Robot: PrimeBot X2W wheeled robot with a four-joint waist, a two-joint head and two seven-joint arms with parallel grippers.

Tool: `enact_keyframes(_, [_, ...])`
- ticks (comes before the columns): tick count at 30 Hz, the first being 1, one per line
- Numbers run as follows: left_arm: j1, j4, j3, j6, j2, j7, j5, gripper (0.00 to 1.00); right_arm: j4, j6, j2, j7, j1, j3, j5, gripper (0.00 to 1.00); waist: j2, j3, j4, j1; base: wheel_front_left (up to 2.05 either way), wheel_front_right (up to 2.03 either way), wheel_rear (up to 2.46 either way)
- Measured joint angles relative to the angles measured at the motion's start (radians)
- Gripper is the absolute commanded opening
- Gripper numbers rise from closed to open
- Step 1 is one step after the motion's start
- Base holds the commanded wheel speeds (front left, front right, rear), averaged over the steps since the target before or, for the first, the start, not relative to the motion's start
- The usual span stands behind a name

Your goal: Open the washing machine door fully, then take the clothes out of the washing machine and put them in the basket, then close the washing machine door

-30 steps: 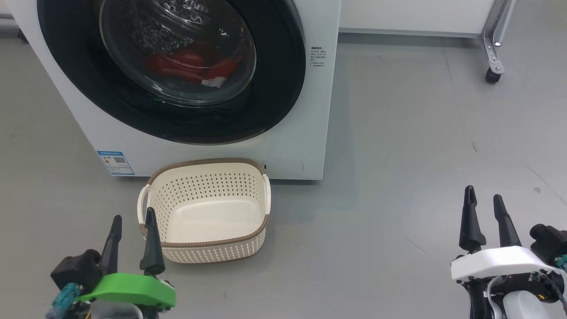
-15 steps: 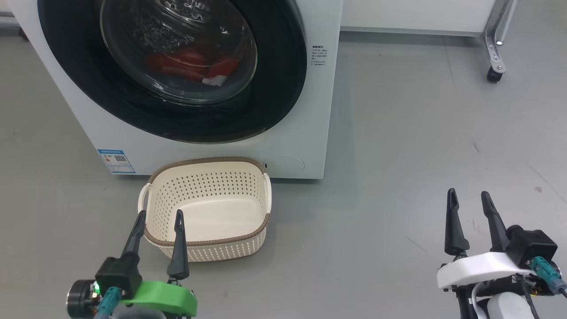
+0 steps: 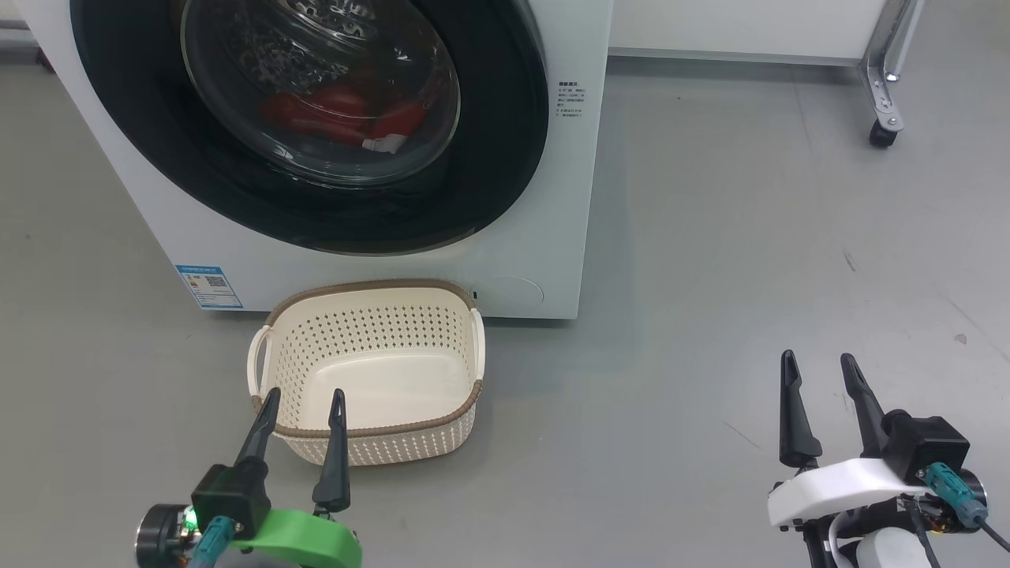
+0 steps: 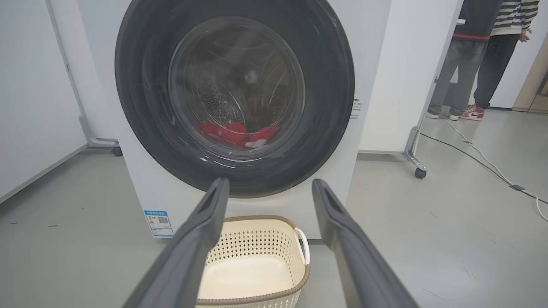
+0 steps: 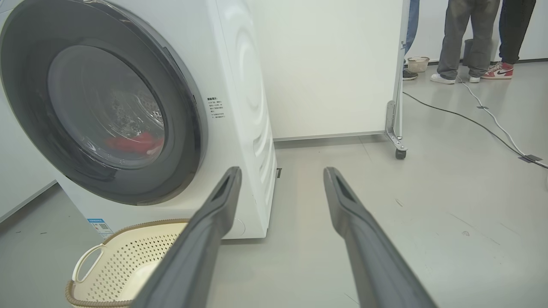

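Where a second ago the left gripper (image 3: 305,393) stood beside the basket's left handle, it has since slid to the right and sunk lower in the head view. Its fingertips now overlap the near brown rim of the basket (image 3: 371,285). Its green mount has turned too, so that the black camera block sits low on its left. The right gripper (image 3: 817,359) has drifted left and down, and its own black block has come fuller into sight at its right. The machine and basket have barely shifted in the picture.

Both grippers point their long dark fingers forward and stand with jaws spread wide, holding nothing. In the left wrist view the left gripper (image 4: 270,184) has the basket just below and between its fingers (image 4: 188,248). The washing machine door (image 4: 329,107) is straight ahead beyond the tips, shut against the washing machine (image 4: 368,64). The clothes (image 4: 233,133), red with a touch of white, lie low in the drum behind the glass.

Ahead of the right gripper (image 5: 282,173) is the machine's front right corner, with the door off to its left. The basket lies low on its left and bare grey floor (image 5: 428,192) spreads to its right.
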Motion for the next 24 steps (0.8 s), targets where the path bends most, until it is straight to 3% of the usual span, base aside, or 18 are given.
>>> enact_keyframes(24, [-0.001, 0.032, -0.016, 0.015, 0.000, 0.000, -0.020, 1.00, 0.038, 0.000, 0.000, 0.000, -0.001, 0.012, 0.000, 1.00, 0.0000, 0.007, -0.002, 0.0000, 0.00, 0.00, 0.00])
